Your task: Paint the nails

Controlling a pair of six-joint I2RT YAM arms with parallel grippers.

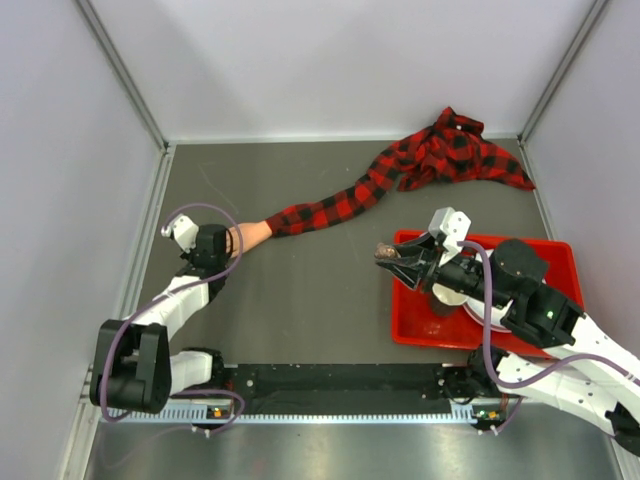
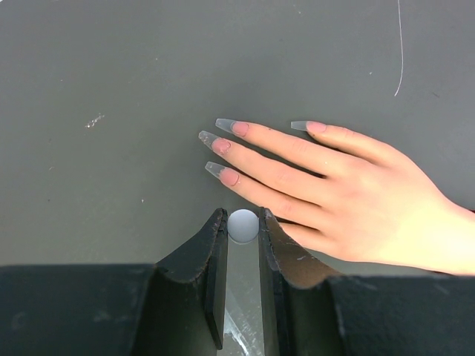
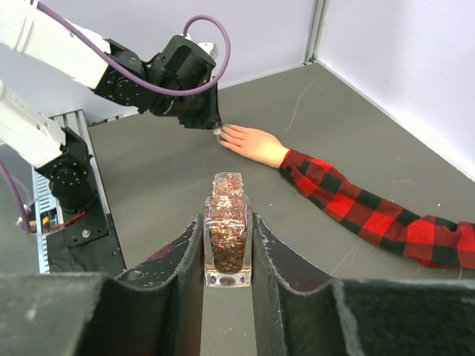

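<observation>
The pale mannequin hand (image 2: 349, 193) lies flat on the grey table, with long clear nails (image 2: 225, 125) on its fingertips. It ends the red-and-black plaid sleeve (image 1: 330, 207). My left gripper (image 2: 243, 222) is shut on a small white round cap (image 2: 243, 225), just beside the hand's lowest finger; any brush under it is hidden. In the top view this gripper (image 1: 213, 250) covers the fingertips of the hand (image 1: 255, 233). My right gripper (image 3: 228, 245) is shut on an open glass bottle of coppery glitter polish (image 3: 228, 230), held upright above the table left of the red tray (image 1: 545, 255).
The bunched end of the plaid sleeve (image 1: 455, 150) lies at the back right corner. A round object (image 1: 448, 292) sits in the red tray under my right arm. White walls enclose the table on three sides. The arms' base rail (image 1: 340, 380) runs along the near edge.
</observation>
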